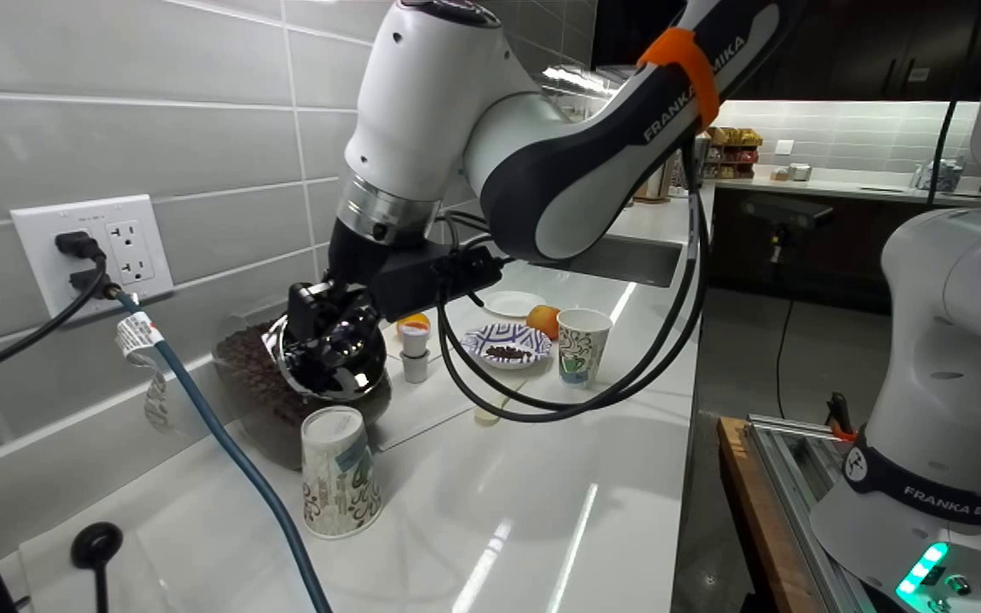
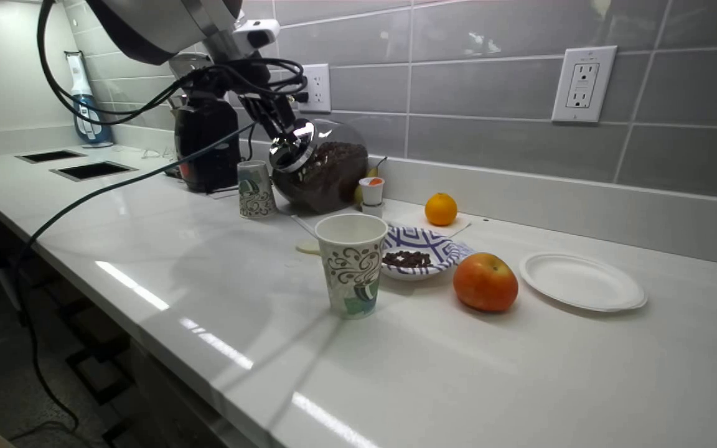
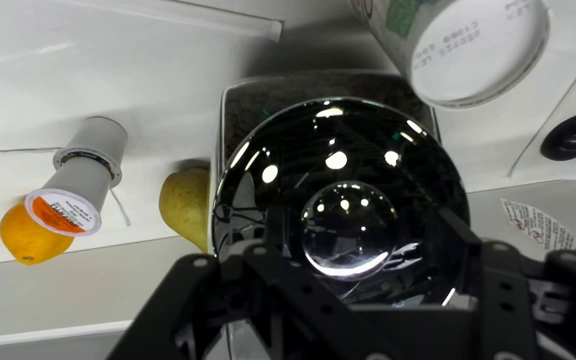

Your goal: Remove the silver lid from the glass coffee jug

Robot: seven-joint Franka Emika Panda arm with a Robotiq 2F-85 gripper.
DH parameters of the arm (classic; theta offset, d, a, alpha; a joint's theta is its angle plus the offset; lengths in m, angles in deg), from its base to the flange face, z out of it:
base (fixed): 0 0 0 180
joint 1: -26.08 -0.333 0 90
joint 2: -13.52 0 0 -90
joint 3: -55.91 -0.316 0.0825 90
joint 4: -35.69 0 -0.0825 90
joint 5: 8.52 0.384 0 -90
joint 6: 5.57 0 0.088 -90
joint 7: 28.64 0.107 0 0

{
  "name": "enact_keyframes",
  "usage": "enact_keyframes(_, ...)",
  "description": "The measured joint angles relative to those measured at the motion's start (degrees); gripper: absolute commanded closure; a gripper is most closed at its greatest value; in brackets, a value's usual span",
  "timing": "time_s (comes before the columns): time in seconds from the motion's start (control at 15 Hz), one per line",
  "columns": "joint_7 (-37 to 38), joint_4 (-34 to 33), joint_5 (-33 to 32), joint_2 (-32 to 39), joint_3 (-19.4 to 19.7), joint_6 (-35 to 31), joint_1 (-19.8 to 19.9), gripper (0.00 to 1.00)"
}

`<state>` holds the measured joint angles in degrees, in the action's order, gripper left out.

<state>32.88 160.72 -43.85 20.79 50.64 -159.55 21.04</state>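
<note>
One gripper [image 3: 364,218], spread wide and empty, straddles the knob [image 3: 349,231] of the silver lid [image 3: 340,200] capping the glass coffee jug [image 2: 333,174]. Only an exterior view shows "FRANKA EMIKA" on the arm [image 1: 576,179].

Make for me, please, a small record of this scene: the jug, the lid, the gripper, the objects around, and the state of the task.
Glass coffee jug: partly filled with dark beans
Silver lid: on the jug's mouth
Gripper: open, the lid's knob between its jaws in the wrist view
Contact with lid: cannot tell
Beside jug: upside-down paper cup, pear
Farther from jug: patterned bowl, upright paper cup
Task state: lid not yet removed
</note>
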Motion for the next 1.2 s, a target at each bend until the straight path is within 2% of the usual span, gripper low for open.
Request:
enact_keyframes(0.07,0.23,-0.01,-0.2,0.02,0.0,0.0,-0.03,0.39)
enact_keyframes(0.13,0.57,-0.02,-0.48,0.04,0.0,0.0,-0.05,0.36)
enact_keyframes(0.27,1.5,-0.03,-1.4,0.04,0.01,0.03,-0.06,0.39)
enact_keyframes(0.33,1.99,-0.03,-1.93,0.05,0.01,0.03,-0.06,0.44)
enact_keyframes(0.47,2.66,-0.05,-2.7,0.04,0.01,0.04,-0.06,0.66)
enact_keyframes(0.6,3.29,-0.08,-3.25,0.04,0.03,0.06,-0.06,0.79)
enact_keyframes(1.2,4.7,-0.1,-4.43,-0.61,-0.05,2.26,-0.32,0.79)
